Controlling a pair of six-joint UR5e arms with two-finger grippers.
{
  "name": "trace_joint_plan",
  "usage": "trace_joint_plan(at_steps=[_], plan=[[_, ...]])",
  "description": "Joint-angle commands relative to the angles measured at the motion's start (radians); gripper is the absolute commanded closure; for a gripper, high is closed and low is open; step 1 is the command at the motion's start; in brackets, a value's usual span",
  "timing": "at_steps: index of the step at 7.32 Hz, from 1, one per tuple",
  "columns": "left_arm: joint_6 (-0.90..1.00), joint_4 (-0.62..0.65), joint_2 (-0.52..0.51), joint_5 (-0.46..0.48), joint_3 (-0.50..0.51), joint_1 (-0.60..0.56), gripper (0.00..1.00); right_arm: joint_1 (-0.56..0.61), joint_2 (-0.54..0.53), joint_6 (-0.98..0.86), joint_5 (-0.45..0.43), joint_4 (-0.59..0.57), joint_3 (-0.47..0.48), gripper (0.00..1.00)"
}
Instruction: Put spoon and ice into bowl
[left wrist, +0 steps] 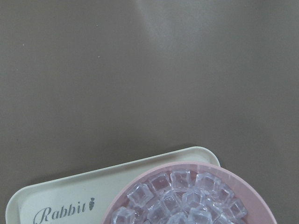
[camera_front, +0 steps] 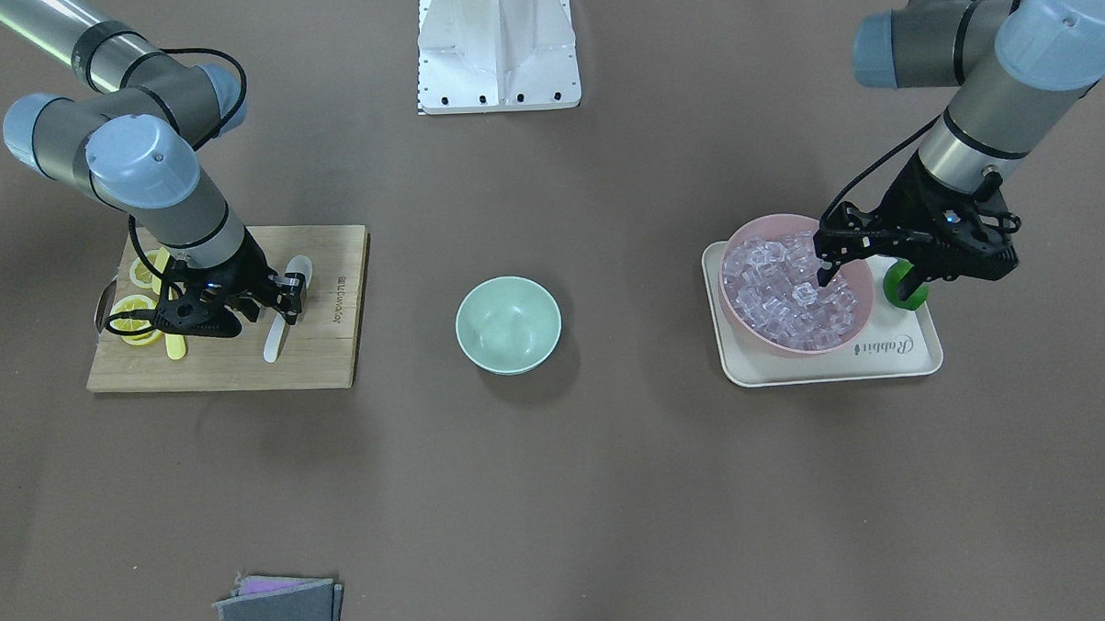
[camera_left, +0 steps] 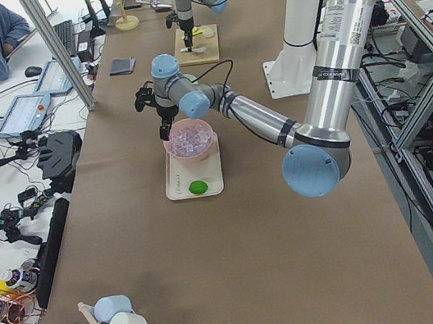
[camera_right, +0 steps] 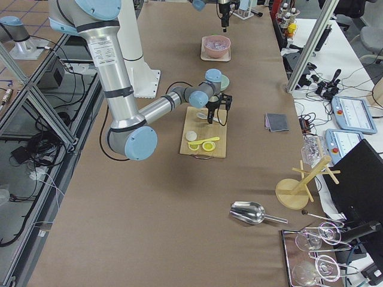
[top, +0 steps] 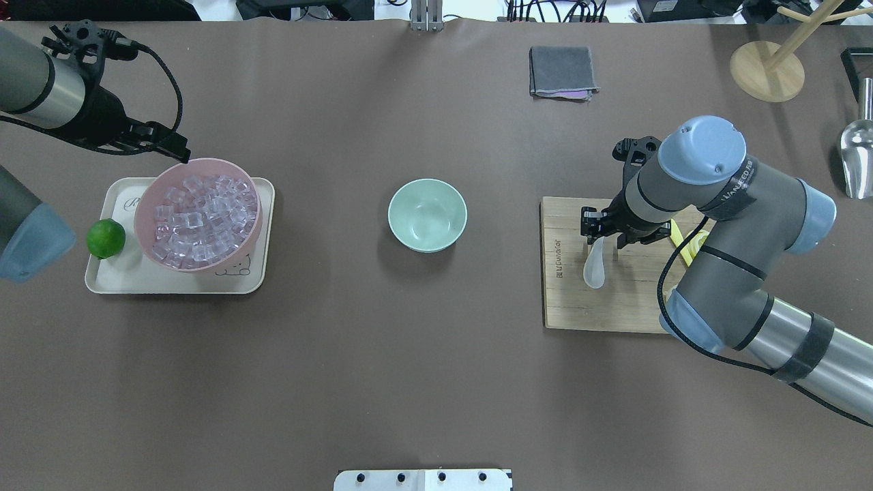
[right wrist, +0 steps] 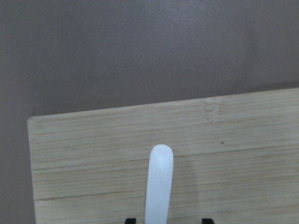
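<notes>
Though flat — spoon [right wrist: 159, 186] between fingers [camera_front: 292, 297]

The spoon [top: 594, 269] is glossy, the board [top: 614, 307] grained wood, the ice [top: 201, 218] glassy.

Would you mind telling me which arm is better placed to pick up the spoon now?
Right: the right tool straddles the spoon on the cutting board, while the left tool hangs over the ice across the table.

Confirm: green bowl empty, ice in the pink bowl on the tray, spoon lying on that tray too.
Wrong on the spoon: it lies on the wooden board, not the tray, as the overhead exterior view shows. The rest holds.
</notes>
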Motion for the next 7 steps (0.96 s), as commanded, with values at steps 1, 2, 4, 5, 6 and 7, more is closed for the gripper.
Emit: trace_joint_plan(at_steps=[1, 2, 4, 5, 6, 7], plan=[[0.0, 0.0, 0.0, 0.0, 0.002, 0.0, 0.03, 0.0, 0.004, 0.023, 0.0, 0.001, -0.001, 0.67], [0.0, 0.0, 0.0, 0.0, 0.002, 0.0, 0.03, 0.0, 0.003, 0.021, 0.0, 0.001, -0.001, 0.96], [0.0, 0.0, 0.0, 0.0, 0.002, 0.005, 0.03, 0.0, 0.004, 0.023, 0.0, 0.001, 0.001, 1.0], [-0.012, 0.0, -0.001, 0.002, 0.002, 0.008, 0.03, 0.0, 0.012, 0.024, 0.002, -0.001, 0.004, 1.0], [-0.043, 0.0, -0.002, 0.021, -0.002, 0.026, 0.03, 0.009, 0.047, 0.053, 0.011, -0.005, 0.004, 1.0], [-0.049, 0.0, -0.002, 0.081, -0.008, 0.053, 0.03, 0.014, 0.084, 0.082, 0.011, -0.016, 0.004, 1.0]])
